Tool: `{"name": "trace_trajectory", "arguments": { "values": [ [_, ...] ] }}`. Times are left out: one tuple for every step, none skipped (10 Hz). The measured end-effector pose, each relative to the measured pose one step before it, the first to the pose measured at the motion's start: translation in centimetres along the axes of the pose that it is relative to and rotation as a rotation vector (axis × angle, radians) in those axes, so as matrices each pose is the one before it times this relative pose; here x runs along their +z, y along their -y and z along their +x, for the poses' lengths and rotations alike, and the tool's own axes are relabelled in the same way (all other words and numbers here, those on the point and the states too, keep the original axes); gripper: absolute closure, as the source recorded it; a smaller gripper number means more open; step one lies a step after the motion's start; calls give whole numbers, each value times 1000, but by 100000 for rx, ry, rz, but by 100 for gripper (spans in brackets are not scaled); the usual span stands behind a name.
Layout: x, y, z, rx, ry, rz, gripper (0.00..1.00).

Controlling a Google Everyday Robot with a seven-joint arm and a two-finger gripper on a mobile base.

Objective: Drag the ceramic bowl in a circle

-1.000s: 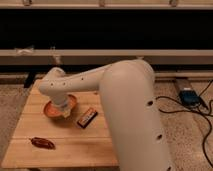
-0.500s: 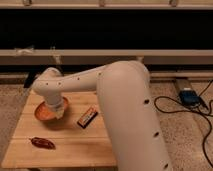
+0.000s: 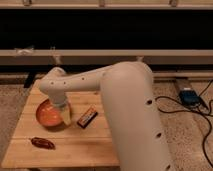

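The ceramic bowl (image 3: 48, 115), orange and shallow, sits on the left part of the wooden table (image 3: 75, 147). My white arm reaches across from the right and bends down over the bowl's right side. The gripper (image 3: 64, 115) hangs at the bowl's right rim, mostly hidden under the wrist, and seems to touch the rim there. The right part of the bowl is covered by the arm.
A dark snack bar (image 3: 87, 117) lies just right of the bowl. A reddish-brown oblong item (image 3: 42, 143) lies near the table's front left. On the floor to the right are a blue device (image 3: 189, 96) and black cables (image 3: 205, 130). A dark shelf runs behind the table.
Over the last second the bowl has slid left and toward the table's front, while the gripper is back about where it was. Since half a second ago the gripper has moved right and opened wider.
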Motion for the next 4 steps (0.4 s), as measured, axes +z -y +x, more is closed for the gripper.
{"name": "trace_trajectory", "arguments": {
  "values": [
    [-1271, -157, 489, 954, -797, 1868, 20],
    [-1371, -37, 283, 251, -767, 1892, 20],
    [-1112, 70, 80, 25, -262, 1504, 20],
    [-833, 67, 175, 136, 115, 996, 20]
  ]
}}
